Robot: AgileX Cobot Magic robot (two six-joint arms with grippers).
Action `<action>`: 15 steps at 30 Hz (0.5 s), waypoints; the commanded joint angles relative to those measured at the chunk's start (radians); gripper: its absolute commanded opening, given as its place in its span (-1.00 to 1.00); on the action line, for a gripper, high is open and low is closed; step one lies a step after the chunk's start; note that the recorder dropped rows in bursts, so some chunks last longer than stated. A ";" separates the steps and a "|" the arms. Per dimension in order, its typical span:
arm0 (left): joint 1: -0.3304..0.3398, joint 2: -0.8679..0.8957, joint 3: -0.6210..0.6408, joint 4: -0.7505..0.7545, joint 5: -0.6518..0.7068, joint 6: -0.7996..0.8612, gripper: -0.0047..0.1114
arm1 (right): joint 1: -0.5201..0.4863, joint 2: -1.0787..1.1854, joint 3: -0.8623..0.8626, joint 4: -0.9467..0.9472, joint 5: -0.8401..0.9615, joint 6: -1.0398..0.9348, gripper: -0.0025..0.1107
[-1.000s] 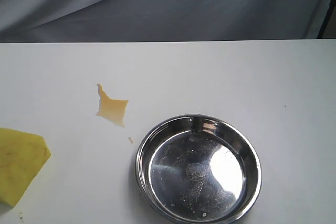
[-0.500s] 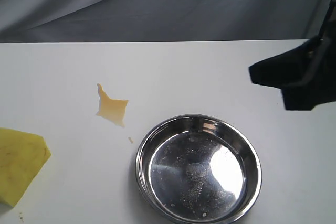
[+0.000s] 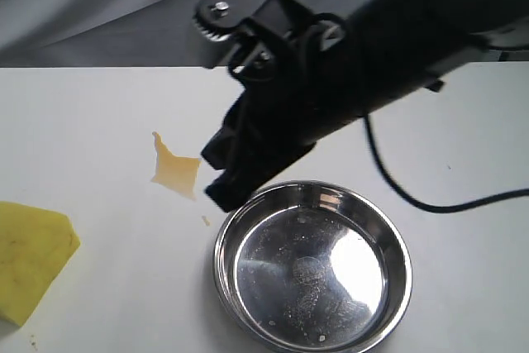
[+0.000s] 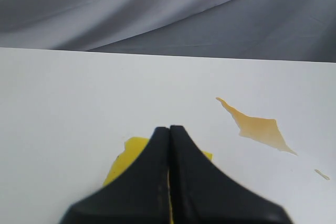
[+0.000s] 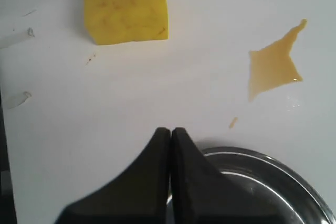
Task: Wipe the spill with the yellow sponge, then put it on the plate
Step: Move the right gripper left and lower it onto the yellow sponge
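Note:
The amber spill (image 3: 176, 171) lies on the white table, left of the steel plate (image 3: 310, 274). At the table's left front edge sits the yellow sponge (image 3: 29, 258), untouched. My right gripper (image 3: 222, 197) reaches across from the upper right, shut and empty, hovering between the spill and the plate's left rim. The right wrist view shows that gripper (image 5: 170, 129) shut, with the sponge (image 5: 126, 6), the spill (image 5: 273, 66) and the plate's rim (image 5: 247, 156) around it. My left gripper (image 4: 169, 128) is shut above the sponge (image 4: 128, 153), the spill (image 4: 260, 128) off to one side.
A tiny orange droplet (image 3: 206, 221) lies between the spill and the plate. A grey cloth backdrop (image 3: 124, 14) hangs behind the table's far edge. The right arm's black cable (image 3: 430, 204) trails over the table right of the plate.
The right arm has swung in from the right edge to the middle of the table. Its shut gripper now hangs by the plate's left rim. Sponge, spill and plate have not moved.

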State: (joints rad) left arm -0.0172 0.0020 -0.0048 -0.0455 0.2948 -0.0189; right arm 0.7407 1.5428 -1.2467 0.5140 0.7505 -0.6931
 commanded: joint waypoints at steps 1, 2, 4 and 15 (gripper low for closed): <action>-0.005 -0.002 0.005 -0.011 -0.010 -0.005 -0.92 | 0.049 0.148 -0.132 -0.041 0.036 0.081 -0.96; -0.005 -0.002 0.005 -0.011 -0.010 -0.005 -0.92 | 0.059 0.184 -0.159 -0.041 0.041 0.081 -0.96; -0.005 -0.002 0.005 -0.011 -0.010 -0.005 -0.92 | 0.079 0.247 -0.203 -0.041 0.041 0.081 -0.96; -0.005 -0.002 0.005 -0.011 -0.010 -0.005 -0.92 | 0.137 0.575 -0.525 -0.004 0.043 0.160 -0.14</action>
State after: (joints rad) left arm -0.0172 0.0020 -0.0048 -0.0455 0.2948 -0.0189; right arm 0.8754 2.0667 -1.6990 0.4820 0.7909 -0.5771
